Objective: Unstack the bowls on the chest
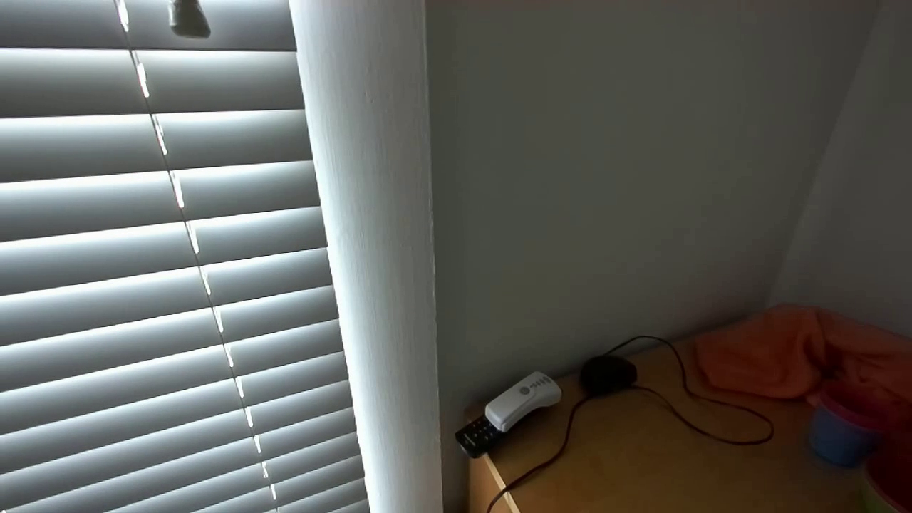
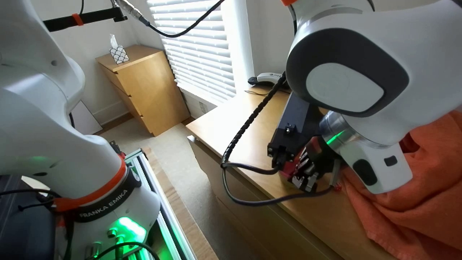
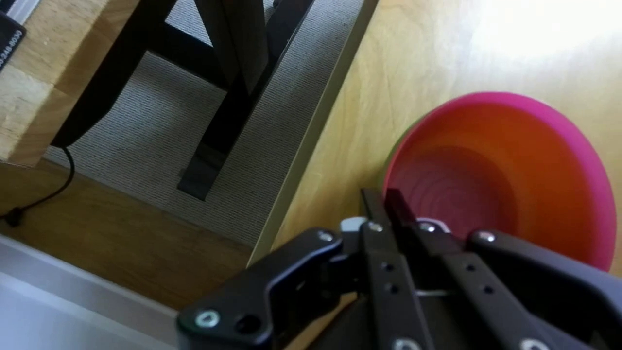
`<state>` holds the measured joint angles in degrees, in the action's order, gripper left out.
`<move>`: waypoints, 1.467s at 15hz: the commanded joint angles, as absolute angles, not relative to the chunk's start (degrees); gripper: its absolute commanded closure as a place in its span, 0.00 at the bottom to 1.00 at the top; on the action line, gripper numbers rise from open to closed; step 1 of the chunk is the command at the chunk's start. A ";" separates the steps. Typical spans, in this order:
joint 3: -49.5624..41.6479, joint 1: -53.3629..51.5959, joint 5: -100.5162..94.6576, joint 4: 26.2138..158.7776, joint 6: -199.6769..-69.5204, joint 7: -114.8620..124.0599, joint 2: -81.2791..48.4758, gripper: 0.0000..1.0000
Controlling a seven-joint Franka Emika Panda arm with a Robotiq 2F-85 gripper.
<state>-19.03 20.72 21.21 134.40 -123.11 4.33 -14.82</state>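
The chest has a warm-brown wooden top [image 2: 223, 126], which shows in all views. In the wrist view a round bowl with a pink rim and orange-red inside [image 3: 544, 175] stands near the chest's edge. A thin green edge [image 3: 399, 143] shows outside its rim at the left. My gripper [image 3: 381, 194] has its fingers closed on the near left rim, one outside and one inside. In an exterior view a blue bowl with a pink rim [image 1: 844, 436] and a greenish bowl [image 1: 880, 491] are at the right edge. My gripper [image 2: 305, 177] is low over the chest.
An orange cloth [image 2: 415, 213] lies on the chest beside the gripper. White and black remotes [image 1: 524, 400] and a black device with a cable [image 1: 608, 374] lie at the back by the wall. A loop of cable [image 2: 249, 202] hangs from the gripper. The chest's edge [image 3: 316, 131] drops to the floor.
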 commanded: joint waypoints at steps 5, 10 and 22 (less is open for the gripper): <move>-18.51 20.37 20.02 133.16 -115.14 3.61 -12.85 0.99; -18.00 18.68 19.89 134.28 -121.58 7.48 -13.63 0.99; -16.45 18.99 21.67 134.01 -121.25 6.25 -14.36 0.69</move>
